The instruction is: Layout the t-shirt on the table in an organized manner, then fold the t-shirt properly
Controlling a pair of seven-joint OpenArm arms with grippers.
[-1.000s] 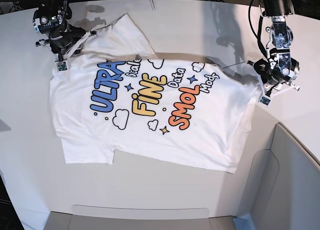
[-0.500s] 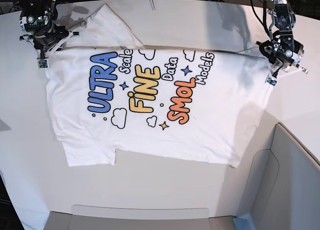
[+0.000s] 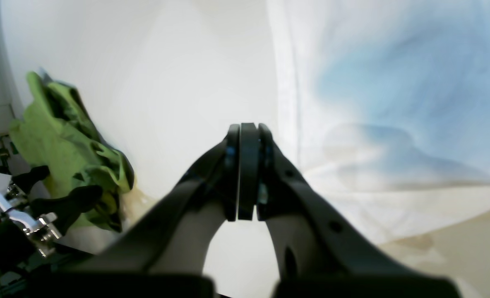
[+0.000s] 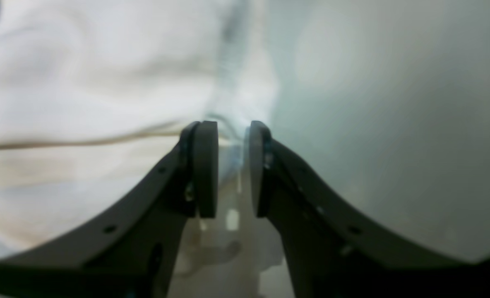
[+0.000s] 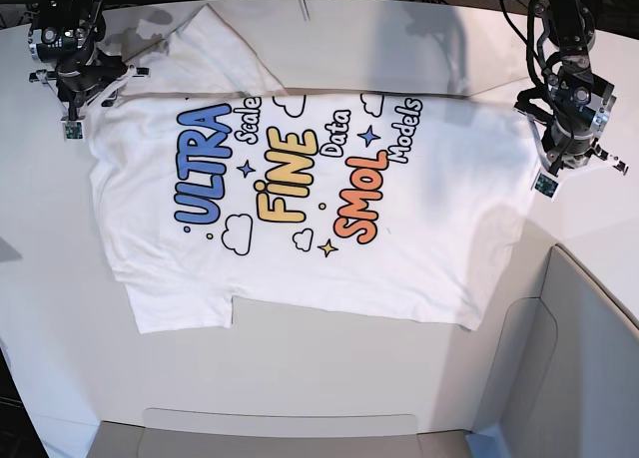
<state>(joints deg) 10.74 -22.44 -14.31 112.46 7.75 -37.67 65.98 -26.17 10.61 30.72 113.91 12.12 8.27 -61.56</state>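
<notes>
Left gripper (image 3: 245,178), left wrist view: pads pressed together with nothing visible between them. T-shirt (image 3: 394,103) lies to its right, hem edge just beside the fingertips; white table (image 3: 166,82) to the left. Crumpled green cloth (image 3: 71,153) at far left beyond the table edge.

Right wrist view: right gripper (image 4: 232,169) with a narrow gap between the pads; blurred white fabric of the t-shirt (image 4: 83,82) seems to sit in that gap, contact unclear.

Base view: t-shirt (image 5: 310,209) spread print-up on the table (image 5: 329,368), one sleeve folded back at top left. Right gripper (image 5: 75,84) at the shirt's top-left corner, left gripper (image 5: 559,144) at its right edge. Grey panel (image 5: 579,358) at lower right, clear of the shirt
</notes>
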